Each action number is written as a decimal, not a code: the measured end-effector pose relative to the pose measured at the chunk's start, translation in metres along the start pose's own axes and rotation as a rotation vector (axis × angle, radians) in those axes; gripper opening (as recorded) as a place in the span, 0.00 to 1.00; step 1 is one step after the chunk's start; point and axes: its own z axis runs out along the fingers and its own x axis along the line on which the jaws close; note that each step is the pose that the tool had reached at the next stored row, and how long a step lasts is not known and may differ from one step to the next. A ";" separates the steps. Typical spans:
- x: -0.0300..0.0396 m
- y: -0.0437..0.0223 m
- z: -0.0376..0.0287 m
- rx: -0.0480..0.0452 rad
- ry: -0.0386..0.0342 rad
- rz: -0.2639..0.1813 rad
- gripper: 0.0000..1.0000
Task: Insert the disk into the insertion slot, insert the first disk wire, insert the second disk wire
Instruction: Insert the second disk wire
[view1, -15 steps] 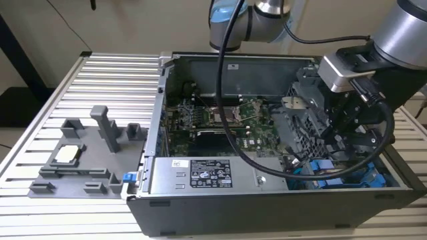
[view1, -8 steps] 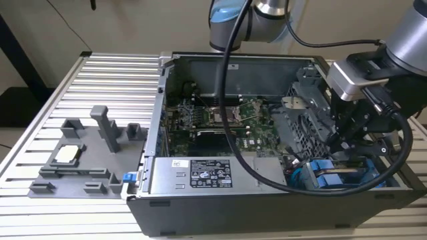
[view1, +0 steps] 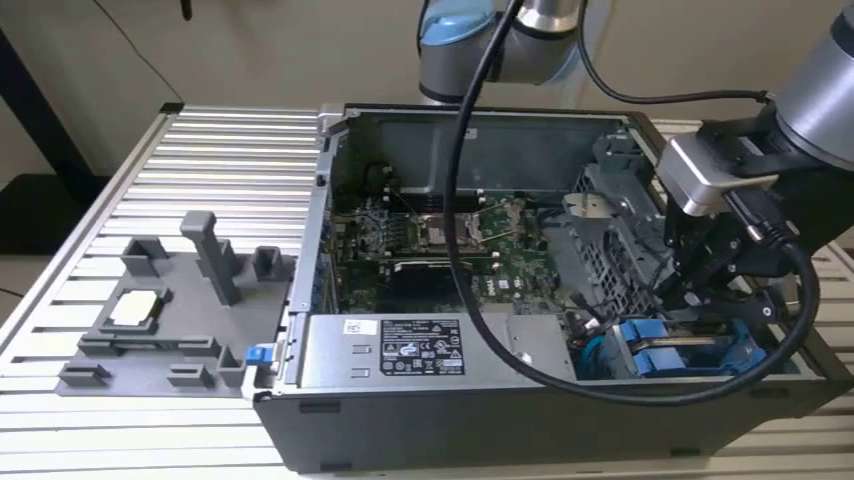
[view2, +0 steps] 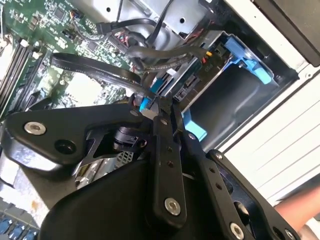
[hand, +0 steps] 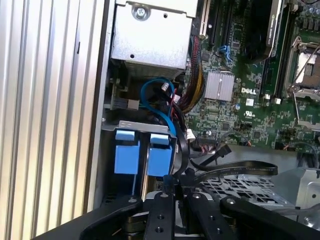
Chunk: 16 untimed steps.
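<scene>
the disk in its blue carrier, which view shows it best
The second wrist view: the disk sits in the insertion slot, its connector edge facing the camera. The first wrist view shows its blue carrier tabs; the exterior view shows blue beside the gripper.

Counts: 1 open PC case (view1: 561, 420) on a ribbed metal table (view1: 200, 160). Inside: 1 motherboard (view1: 441, 235), 1 power supply box (view1: 427, 350) w/ 1 black-and-white label (view1: 420, 347), 1 perforated drive bay (view1: 607, 250). 2 blue carrier tabs side by side in the first wrist view (hand: 127, 151) and (hand: 160, 155). 1 silver heatsink (hand: 219, 86). 1 blue cable loop (hand: 157, 95). 1 grey fixture tray (view1: 160, 320) beside the case, w/ 1 pale square part (view1: 138, 306) on it. 1 robot arm, 1 gripper (view2: 165, 107).
</scene>
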 end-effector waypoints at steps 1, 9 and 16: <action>0.0003 -0.0018 0.0002 0.0001 0.0000 0.001 0.16; 0.0050 -0.0113 0.0030 0.0019 -0.0044 0.012 0.16; 0.0104 -0.0168 0.0050 0.0040 -0.0098 0.024 0.16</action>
